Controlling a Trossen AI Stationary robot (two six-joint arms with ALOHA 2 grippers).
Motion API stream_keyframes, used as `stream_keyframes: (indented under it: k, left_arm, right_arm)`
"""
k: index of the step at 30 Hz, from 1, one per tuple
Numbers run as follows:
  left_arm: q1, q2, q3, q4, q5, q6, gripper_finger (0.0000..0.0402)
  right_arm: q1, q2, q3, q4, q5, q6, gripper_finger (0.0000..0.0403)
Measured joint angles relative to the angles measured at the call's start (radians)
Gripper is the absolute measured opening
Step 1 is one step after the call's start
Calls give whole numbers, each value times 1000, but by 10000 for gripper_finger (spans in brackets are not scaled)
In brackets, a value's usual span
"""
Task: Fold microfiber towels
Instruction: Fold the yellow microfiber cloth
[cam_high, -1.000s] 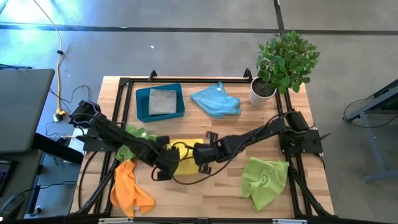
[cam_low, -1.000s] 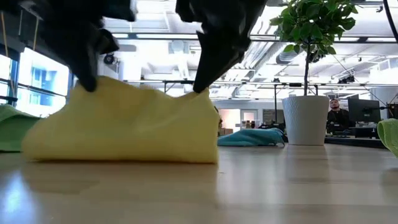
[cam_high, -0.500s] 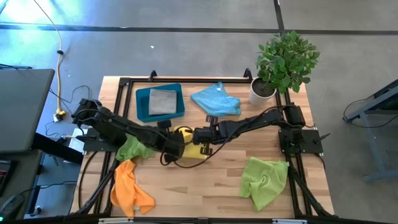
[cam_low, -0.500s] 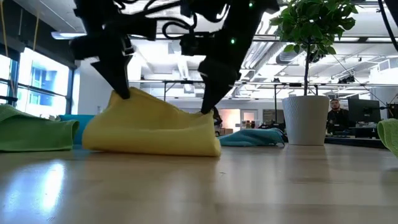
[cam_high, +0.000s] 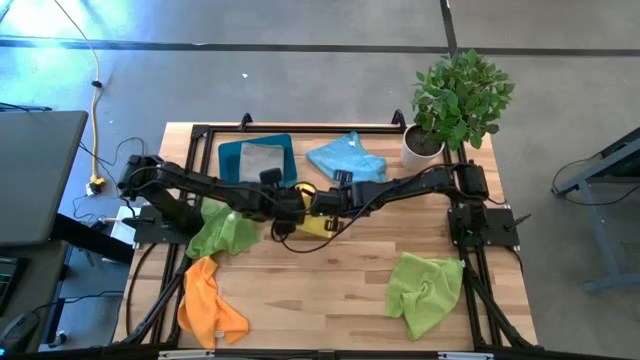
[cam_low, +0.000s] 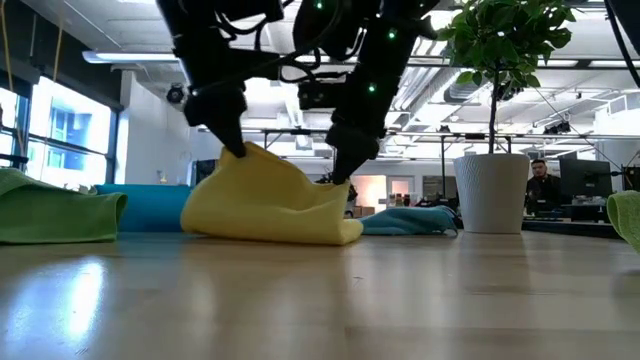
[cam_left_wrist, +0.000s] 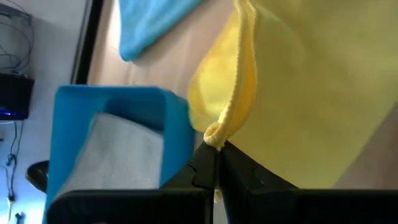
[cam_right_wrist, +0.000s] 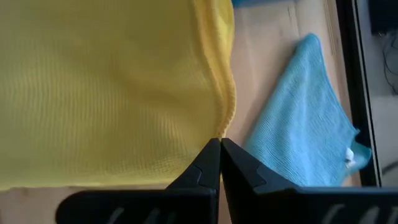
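Observation:
A yellow microfiber towel (cam_high: 312, 222) lies bunched on the table's middle, its lower fold on the wood (cam_low: 275, 228). My left gripper (cam_low: 236, 150) and my right gripper (cam_low: 342, 175) are both shut on its raised upper edge, left and right of each other. A grey towel (cam_high: 262, 161) lies in the teal tray (cam_high: 228, 165). A light blue towel (cam_high: 347, 160) lies beside the tray. Lime green towels lie at the left (cam_high: 222, 232) and near right (cam_high: 425, 290). An orange towel (cam_high: 207, 300) lies near left. My left gripper pinches the yellow towel's hemmed edge at a bunched corner (cam_left_wrist: 216, 132) between its two fingers, slanting down from the table's left. The cloth rises to the fingers and its lower part rests on the table. My right gripper pinches the hemmed edge (cam_right_wrist: 225, 127) between its two fingertips, slanting down from the table's right. The cloth hangs slack from the fingers, and its lower part lies on the table.
A potted plant (cam_high: 455, 100) in a white pot stands at the far right corner. A black frame (cam_high: 300, 128) runs along the table's edges. Bare wood (cam_high: 320, 300) shows along the near middle. A person (cam_low: 541, 180) sits in the room beyond.
Both grippers have gone toward the table's far edge, still shut on the yellow towel's upper edge. The towel has been drawn along with them, away from the near edge while its lower part drags on the wood.

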Motion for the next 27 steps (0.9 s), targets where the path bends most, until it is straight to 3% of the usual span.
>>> stream_keyframes:
  k: [8, 27]
  left_arm:
    - [107, 9, 0, 116, 29, 130, 3]
    - [236, 148, 3, 244, 91, 132, 3]
  right_arm:
    - [-55, 0, 0, -35, 9, -2, 0]
    - [-211, 0, -125, 150, -135, -127, 0]
